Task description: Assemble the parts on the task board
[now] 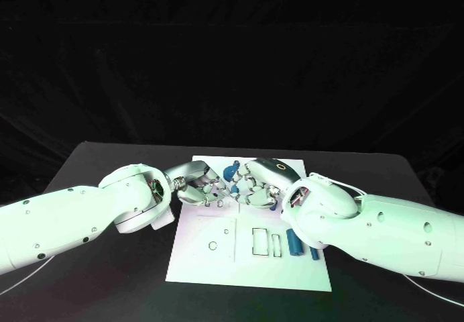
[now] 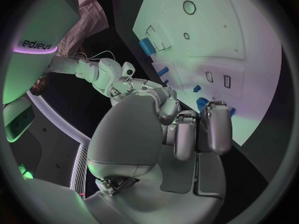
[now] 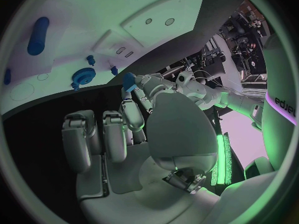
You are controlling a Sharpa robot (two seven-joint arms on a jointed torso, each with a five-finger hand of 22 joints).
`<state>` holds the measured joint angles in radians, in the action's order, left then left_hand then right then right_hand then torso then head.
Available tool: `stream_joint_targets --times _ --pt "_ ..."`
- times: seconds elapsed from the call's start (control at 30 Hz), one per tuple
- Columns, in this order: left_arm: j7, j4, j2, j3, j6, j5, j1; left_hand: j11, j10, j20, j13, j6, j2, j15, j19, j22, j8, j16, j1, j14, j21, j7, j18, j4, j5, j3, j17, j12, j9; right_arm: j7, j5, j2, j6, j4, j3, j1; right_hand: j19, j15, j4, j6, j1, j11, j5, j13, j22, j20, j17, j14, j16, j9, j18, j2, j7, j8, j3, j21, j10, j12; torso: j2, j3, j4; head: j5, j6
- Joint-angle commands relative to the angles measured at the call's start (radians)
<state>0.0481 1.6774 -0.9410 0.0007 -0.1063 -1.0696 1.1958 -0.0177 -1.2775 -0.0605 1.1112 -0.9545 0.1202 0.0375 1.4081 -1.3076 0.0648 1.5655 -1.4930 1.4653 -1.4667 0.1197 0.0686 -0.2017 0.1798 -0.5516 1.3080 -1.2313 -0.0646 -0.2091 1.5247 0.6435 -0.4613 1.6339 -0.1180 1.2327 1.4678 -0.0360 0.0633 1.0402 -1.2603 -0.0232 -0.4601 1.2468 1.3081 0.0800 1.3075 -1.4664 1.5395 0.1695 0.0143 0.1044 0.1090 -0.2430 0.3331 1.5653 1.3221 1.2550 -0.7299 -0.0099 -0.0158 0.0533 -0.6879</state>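
- Task board [image 1: 208, 258]: white plate lying mid-surface.
- Left hand [image 1: 196, 185] and right hand [image 1: 259, 181]: meeting over the board's far half; whether their fingers clamp anything cannot be told.
- Blue cylinder [image 1: 294, 243]: lying on the board's near right.

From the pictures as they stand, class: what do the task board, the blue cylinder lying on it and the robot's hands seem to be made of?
Task board: probably matt white plastic, flat, with cut-out slots and holes.
Blue cylinder: likely moulded plastic, uniform colour, faint sheen.
Left hand and right hand: silver and shiny, so metal or metallised plastic; the look leaves that open.
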Motion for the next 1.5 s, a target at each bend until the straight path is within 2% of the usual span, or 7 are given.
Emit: stream_joint_targets --times 0.03,0.6,1.03,1.17,1.33,1.47,1.5 --pt "-0.001 0.003 0.003 0.0 0.015 0.006 0.0 0.002 -0.008 0.0 0.001 0.007 0.009 0.005 0.005 -0.007 -0.004 0.005 0.001 0.106 -0.005 -0.002 -0.013 -0.001 -0.003 -0.006 0.263 0.001 0.001 0.013 0.004 -0.003 0.011 0.001 0.001 0.0 0.103 -0.005 -0.002 0.014 0.001 -0.001 0.003 0.0 0.263 -0.009 0.199 -0.089 -0.003 0.002 -0.014 -0.007 -0.005 -0.007 0.006 0.006 0.006 0.005 0.0 0.0001 -0.0008 0.0 -0.001" --pt "0.003 -0.002 0.002 0.0 0.019 0.006 0.0 0.005 -0.011 0.002 0.002 0.009 0.011 0.008 0.007 -0.011 -0.002 0.005 0.003 0.106 -0.007 -0.007 -0.014 0.004 -0.003 -0.015 0.263 0.001 0.0 0.009 0.001 -0.008 0.02 -0.009 0.001 0.0 0.103 -0.005 -0.001 0.014 0.002 -0.001 0.005 0.001 0.263 -0.009 0.2 -0.089 -0.003 0.002 -0.014 -0.008 -0.005 -0.007 0.007 0.006 0.007 0.005 0.0 -0.0001 -0.0007 -0.001 -0.003" --pt "-0.012 -0.034 -0.035 0.007 -0.019 0.069 0.002 0.006 -0.009 0.003 -0.001 0.005 0.015 0.009 0.006 -0.01 0.0 0.005 0.006 0.106 -0.007 -0.006 -0.014 0.008 -0.004 -0.019 0.263 0.004 -0.001 -0.009 0.064 -0.053 0.046 -0.083 -0.006 0.0 0.103 -0.005 -0.001 0.014 0.001 -0.001 0.008 0.0 0.263 -0.009 0.202 -0.09 -0.002 0.002 -0.014 -0.01 -0.006 -0.008 0.008 0.006 0.007 0.004 0.0 -0.0015 0.0019 0.003 -0.006" --pt "-0.027 -0.04 -0.052 0.012 -0.048 0.145 0.006 0.005 -0.005 0.004 -0.007 0.004 0.018 0.009 0.006 -0.01 0.0 0.005 0.008 0.106 -0.007 -0.004 -0.013 0.01 -0.004 -0.02 0.263 0.009 -0.001 -0.024 0.101 -0.075 0.069 -0.108 -0.009 0.0 0.103 -0.005 -0.001 0.014 0.001 -0.001 0.009 -0.002 0.263 -0.009 0.201 -0.089 -0.002 0.002 -0.014 -0.009 -0.006 -0.008 0.009 0.006 0.005 0.002 0.0 -0.0027 0.0023 0.006 -0.01" --pt "-0.066 -0.036 -0.067 0.017 -0.095 0.314 0.009 0.003 -0.001 0.004 -0.015 0.005 0.024 0.008 0.004 -0.007 0.0 0.005 0.013 0.106 -0.006 -0.001 -0.013 0.012 -0.005 -0.021 0.263 0.016 -0.001 -0.052 0.156 -0.108 0.111 -0.133 -0.013 -0.003 0.103 -0.005 0.0 0.013 0.003 -0.001 0.013 -0.003 0.263 -0.009 0.2 -0.089 -0.003 0.002 -0.014 -0.009 -0.005 -0.007 0.009 0.006 0.005 0.001 0.0 -0.0029 0.0024 0.008 -0.013" --pt "-0.114 -0.033 -0.071 0.018 -0.145 0.49 0.011 -0.005 0.022 0.001 -0.051 0.002 0.036 0.002 -0.003 0.003 0.0 -0.002 0.034 0.101 -0.002 0.005 -0.011 0.01 -0.007 -0.011 0.251 0.047 -0.002 -0.066 0.181 -0.127 0.145 -0.147 -0.016 -0.003 0.103 -0.005 0.0 0.012 0.003 -0.001 0.014 -0.003 0.263 -0.009 0.2 -0.089 -0.003 0.002 -0.014 -0.009 -0.005 -0.007 0.009 0.006 0.004 0.0 0.001 -0.002 0.0009 0.011 -0.015" --pt "-0.13 -0.032 -0.071 0.018 -0.161 0.544 0.011 -0.008 0.042 -0.001 -0.081 0.0 0.04 -0.001 -0.011 0.014 0.0 -0.008 0.043 0.098 0.003 0.007 -0.009 0.008 -0.008 -0.004 0.242 0.073 -0.002 -0.069 0.185 -0.132 0.155 -0.15 -0.017 -0.004 0.103 -0.005 0.0 0.012 0.003 -0.001 0.014 -0.003 0.263 -0.009 0.2 -0.089 -0.003 0.002 -0.014 -0.009 -0.005 -0.007 0.009 0.006 0.004 0.0 0.001 -0.002 0.0004 0.011 -0.015"
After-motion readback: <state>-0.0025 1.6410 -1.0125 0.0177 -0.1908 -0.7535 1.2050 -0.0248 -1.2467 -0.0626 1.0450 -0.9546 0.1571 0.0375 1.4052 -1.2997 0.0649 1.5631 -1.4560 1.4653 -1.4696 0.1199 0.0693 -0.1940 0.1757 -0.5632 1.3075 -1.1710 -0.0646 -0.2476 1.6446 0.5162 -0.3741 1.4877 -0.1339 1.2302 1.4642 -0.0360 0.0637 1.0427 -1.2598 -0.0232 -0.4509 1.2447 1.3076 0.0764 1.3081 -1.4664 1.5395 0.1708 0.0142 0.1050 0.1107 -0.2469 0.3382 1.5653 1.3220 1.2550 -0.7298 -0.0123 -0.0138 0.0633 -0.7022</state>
